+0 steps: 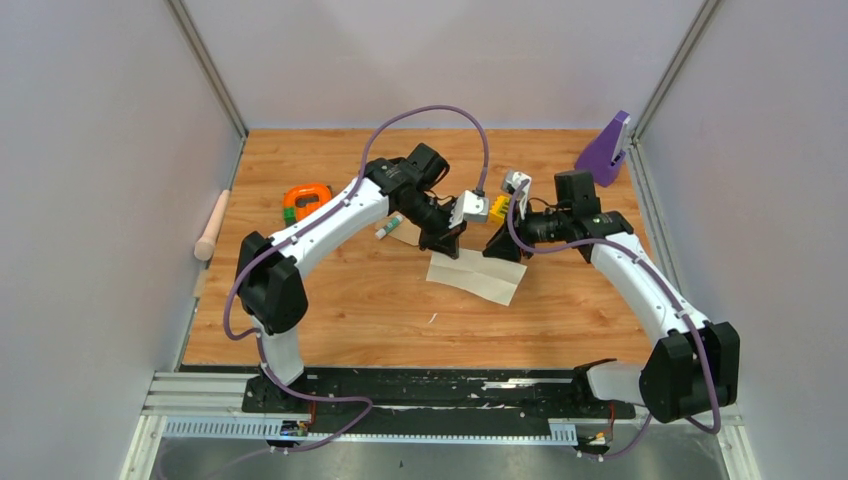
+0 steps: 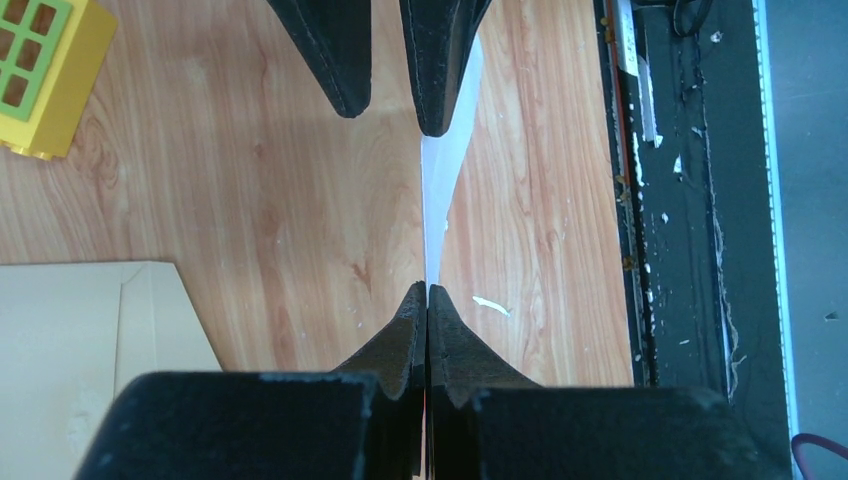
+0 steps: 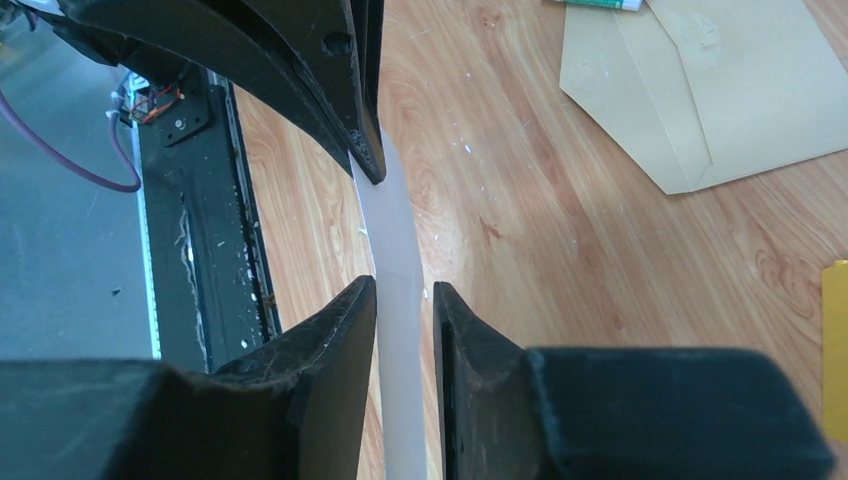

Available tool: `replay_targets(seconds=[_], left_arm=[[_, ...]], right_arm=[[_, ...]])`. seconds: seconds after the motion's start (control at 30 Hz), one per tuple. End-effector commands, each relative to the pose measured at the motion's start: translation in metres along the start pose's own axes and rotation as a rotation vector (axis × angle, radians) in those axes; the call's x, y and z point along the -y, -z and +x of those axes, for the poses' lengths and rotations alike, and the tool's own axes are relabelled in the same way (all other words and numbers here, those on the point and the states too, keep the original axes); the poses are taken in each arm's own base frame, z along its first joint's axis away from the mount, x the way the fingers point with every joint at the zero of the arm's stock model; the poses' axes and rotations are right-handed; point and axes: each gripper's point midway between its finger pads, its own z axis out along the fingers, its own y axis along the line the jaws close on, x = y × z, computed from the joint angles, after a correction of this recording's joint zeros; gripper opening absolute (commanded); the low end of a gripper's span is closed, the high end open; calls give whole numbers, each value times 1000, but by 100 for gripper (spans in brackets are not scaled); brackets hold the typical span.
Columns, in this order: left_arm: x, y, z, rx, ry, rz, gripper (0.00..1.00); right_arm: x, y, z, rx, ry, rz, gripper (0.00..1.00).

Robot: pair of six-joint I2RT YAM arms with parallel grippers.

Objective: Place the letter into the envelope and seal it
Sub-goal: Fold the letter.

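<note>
The white letter hangs high over the table between both grippers, well clear of the wood. My left gripper is shut on one edge of it; in the left wrist view the jaws pinch the sheet seen edge-on. My right gripper straddles the opposite edge. Its jaws stand open, with a narrow gap on each side of the sheet. The tan envelope lies flat with its flap open. It sits beyond the letter and is mostly hidden under the left arm in the top view.
A yellow and green block lies behind the grippers, with a glue stick by the envelope. An orange and green ring and a wooden roller sit at the left. A purple stand is at the back right.
</note>
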Motion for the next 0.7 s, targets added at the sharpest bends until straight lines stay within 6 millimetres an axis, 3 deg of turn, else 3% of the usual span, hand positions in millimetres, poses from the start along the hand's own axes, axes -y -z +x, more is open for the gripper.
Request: replay_targets(seconds=[0.0, 0.17, 0.37, 0.67], left_arm=[[-2, 6, -15, 26, -19, -16, 0], [-2, 10, -16, 30, -26, -30, 0], [-2, 13, -16, 29, -30, -37, 0], [-8, 34, -17, 61, -24, -77, 0]], right_arm=[[0, 3, -3, 8, 80, 22, 25], [0, 3, 4, -18, 80, 14, 28], [3, 5, 5, -28, 86, 35, 16], [9, 22, 7, -17, 94, 64, 12]])
